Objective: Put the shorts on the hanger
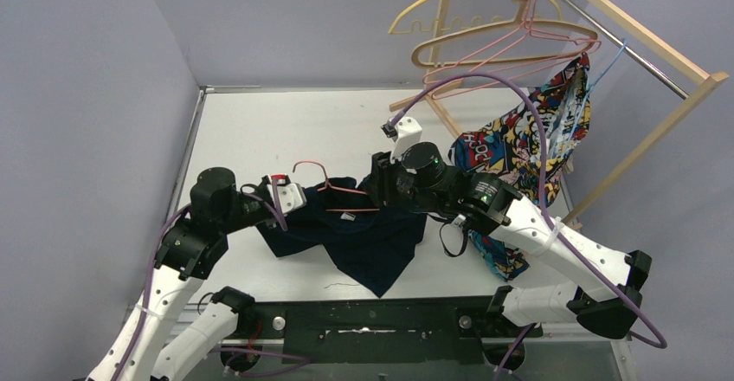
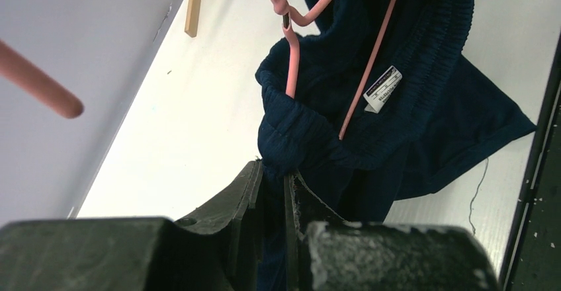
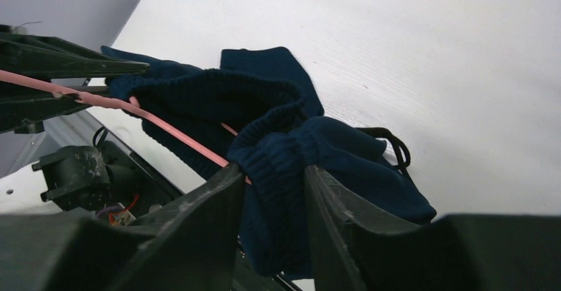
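Navy shorts (image 1: 374,241) sag between the two grippers: left gripper (image 2: 274,178) clamps the waistband's left end, right gripper (image 3: 274,172) opens around the right, pink hanger (image 2: 373,53) between them.

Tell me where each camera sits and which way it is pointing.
Top external: above and behind the arm bases, looking down at the table; both arms show, left gripper and right gripper on the shorts.
Left wrist: on the left wrist, facing past its own gripper, shut on the shorts, along the hanger toward the rack foot.
Right wrist: on the right wrist, facing past its own gripper, opening around the shorts, leftward across the table.
Shared: both wrist views show the shorts and hanger.
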Controlling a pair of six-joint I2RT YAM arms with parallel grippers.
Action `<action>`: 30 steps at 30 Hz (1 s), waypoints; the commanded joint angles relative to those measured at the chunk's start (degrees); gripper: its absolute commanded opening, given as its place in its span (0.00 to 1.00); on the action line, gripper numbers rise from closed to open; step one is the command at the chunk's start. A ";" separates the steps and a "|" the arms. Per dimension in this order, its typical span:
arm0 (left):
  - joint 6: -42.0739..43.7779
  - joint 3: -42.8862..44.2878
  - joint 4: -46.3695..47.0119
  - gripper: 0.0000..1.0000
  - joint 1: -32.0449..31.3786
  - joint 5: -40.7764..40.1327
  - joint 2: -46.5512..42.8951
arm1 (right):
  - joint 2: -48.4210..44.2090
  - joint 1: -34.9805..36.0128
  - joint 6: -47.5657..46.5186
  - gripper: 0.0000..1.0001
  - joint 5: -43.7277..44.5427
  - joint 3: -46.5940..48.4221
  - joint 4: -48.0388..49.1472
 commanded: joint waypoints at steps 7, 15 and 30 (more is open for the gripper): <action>-1.59 2.23 2.16 0.00 0.11 7.20 -1.09 | -0.17 -0.20 -7.00 0.49 -13.61 2.62 13.85; -2.75 4.60 1.10 0.00 0.11 9.33 -0.67 | 1.41 -0.15 -10.28 0.50 -20.45 2.89 22.14; -11.57 4.41 11.11 0.00 0.11 5.28 -2.07 | 5.21 -2.29 -11.51 0.00 -26.74 6.18 25.67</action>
